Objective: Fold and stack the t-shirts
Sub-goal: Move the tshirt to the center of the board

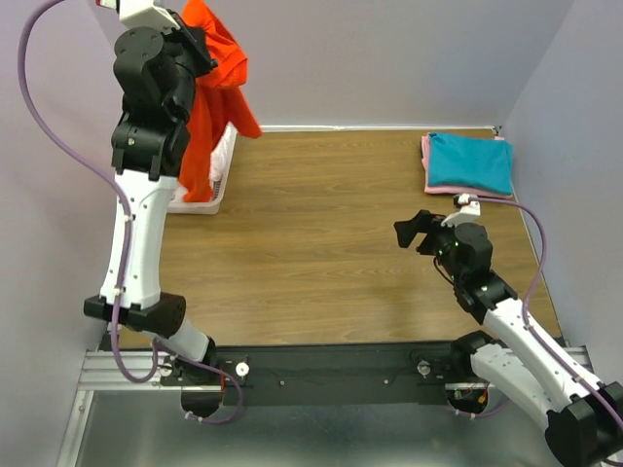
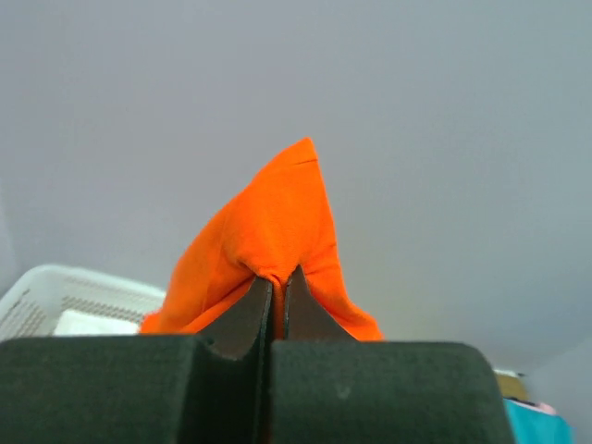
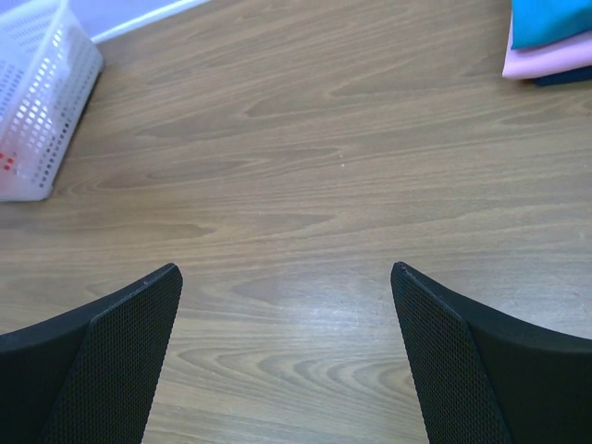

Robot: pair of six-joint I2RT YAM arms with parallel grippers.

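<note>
A bright orange-red t-shirt (image 1: 216, 73) hangs bunched from my left gripper (image 1: 201, 47), raised high at the far left over the basket. In the left wrist view the left gripper (image 2: 277, 276) is shut on a pinch of this orange cloth (image 2: 277, 217), which drapes down both sides of the fingers. A folded teal t-shirt (image 1: 472, 161) lies on a folded pink one (image 1: 426, 154) at the far right corner; both also show in the right wrist view as the teal t-shirt (image 3: 550, 18) and the pink one (image 3: 546, 60). My right gripper (image 1: 414, 232) hovers open over bare wood, and the right wrist view shows the right gripper (image 3: 287, 273) holding nothing.
A white plastic mesh basket (image 1: 219, 185) stands at the far left by the wall, under the hanging shirt; the basket (image 3: 42, 102) also shows in the right wrist view. Lilac walls close the left, back and right sides. The wooden table (image 1: 321, 224) stretches between the basket and the stack.
</note>
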